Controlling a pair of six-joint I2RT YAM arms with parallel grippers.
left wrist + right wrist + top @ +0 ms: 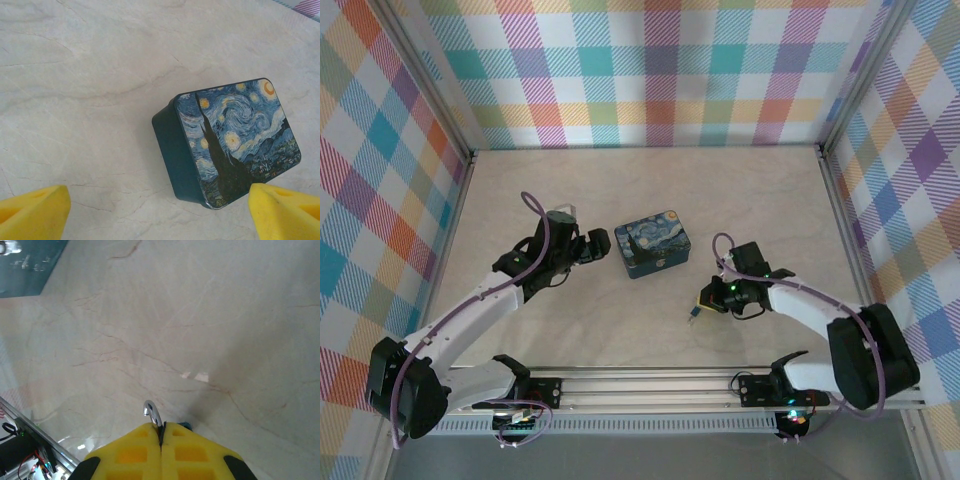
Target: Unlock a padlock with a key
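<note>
My right gripper [161, 426] is shut on the tiny blue padlock [152, 413]. Its silvery shackle curves out past the yellow fingertips, and a sliver of the blue body shows beside the right finger. From above, that gripper [705, 300] hangs low over the table, right of centre, with the padlock [692, 316] at its tip. My left gripper [159, 212] is open, its yellow fingers [35, 212] wide apart in the bottom corners with nothing between them. It hovers just left of the tin in the top view [597, 246]. The key is hidden.
A dark-blue Starry Night tin [653, 244] lies closed at the table's middle, its near corner [210, 200] close to my left gripper's right finger. Pale marble-patterned tabletop [650, 180] stretches behind it. Plaid walls enclose three sides, and a metal rail [660, 385] runs along the near edge.
</note>
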